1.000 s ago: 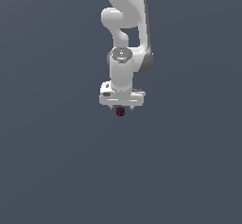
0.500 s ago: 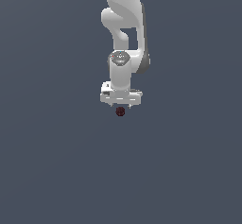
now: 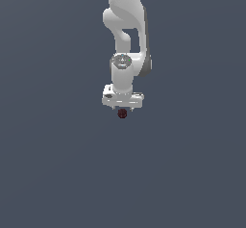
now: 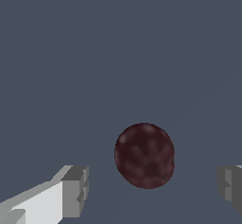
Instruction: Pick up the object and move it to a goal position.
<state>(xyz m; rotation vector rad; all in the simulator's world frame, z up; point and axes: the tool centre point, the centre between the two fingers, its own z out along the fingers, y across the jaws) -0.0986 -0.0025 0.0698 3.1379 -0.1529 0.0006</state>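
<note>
Maroon ball, small, dark and roundish with a faintly mottled, ribbed skin (image 4: 144, 155), sits between the two grey-tipped fingers of the white parallel gripper (image 4: 153, 185), and neither finger touches it. In the wrist view one fingertip (image 4: 75, 190) stands clearly off one side of the ball and the other fingertip (image 4: 229, 183) farther off on the opposite side, so the jaws are spread wide and hold nothing. The ball lies nearer the first finger than the second, which means it is off-centre in the opening.

In the exterior view the ball (image 3: 122, 113) shows just under the gripper (image 3: 122, 107), at the end of the white Franka arm (image 3: 126, 34) reaching straight down over the flat grey-blue surface (image 3: 192, 174). How low the fingertips are against the ball cannot be read with certainty from either view.

The main risk is in the closing. Because the ball is off-centre, the near finger would likely meet it first and push it, and a round thing on a smooth floor may roll out of the gap. If the pads close above its widest part, it could squirt downward or slip out on the lift. A weak pinch might also drop it on the way to the goal, which is marked nowhere in these views.
</note>
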